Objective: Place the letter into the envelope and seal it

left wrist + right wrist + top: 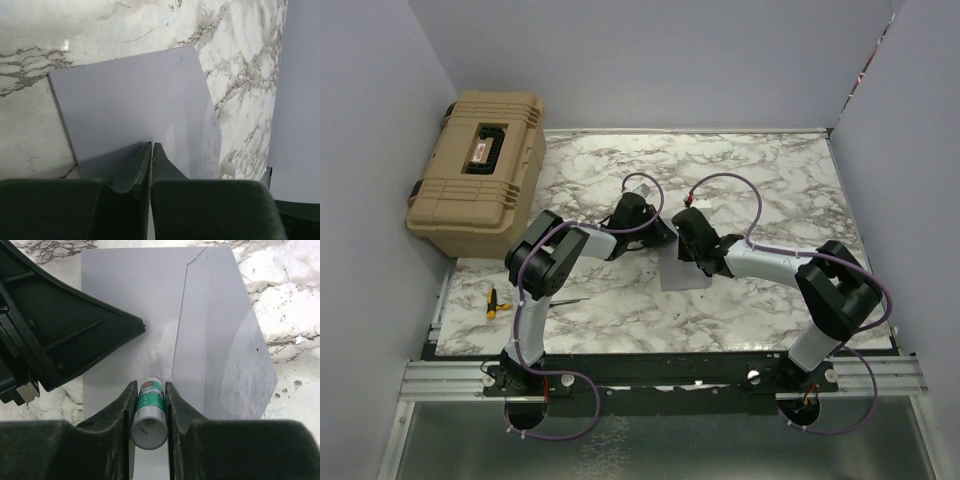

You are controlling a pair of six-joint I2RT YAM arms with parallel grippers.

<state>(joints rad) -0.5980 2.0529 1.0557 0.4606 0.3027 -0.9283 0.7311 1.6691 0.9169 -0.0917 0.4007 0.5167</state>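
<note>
The grey-lilac envelope (682, 274) lies flat on the marble table, its flap (235, 340) folded out to the right in the right wrist view. My left gripper (151, 145) is shut, its tips resting on the envelope (125, 100) with nothing between them. My right gripper (150, 386) is shut on a green-and-white glue stick (149, 412). The stick's tip points down at the envelope (140, 290) beside the flap crease. A left gripper finger (75, 335) shows dark at the left of that view. The letter is hidden.
A tan hard case (480, 172) stands at the table's back left corner. A yellow-handled screwdriver (497, 300) lies near the front left edge. A small white cap (228, 168) sits on the marble beside the envelope. Lilac walls enclose three sides.
</note>
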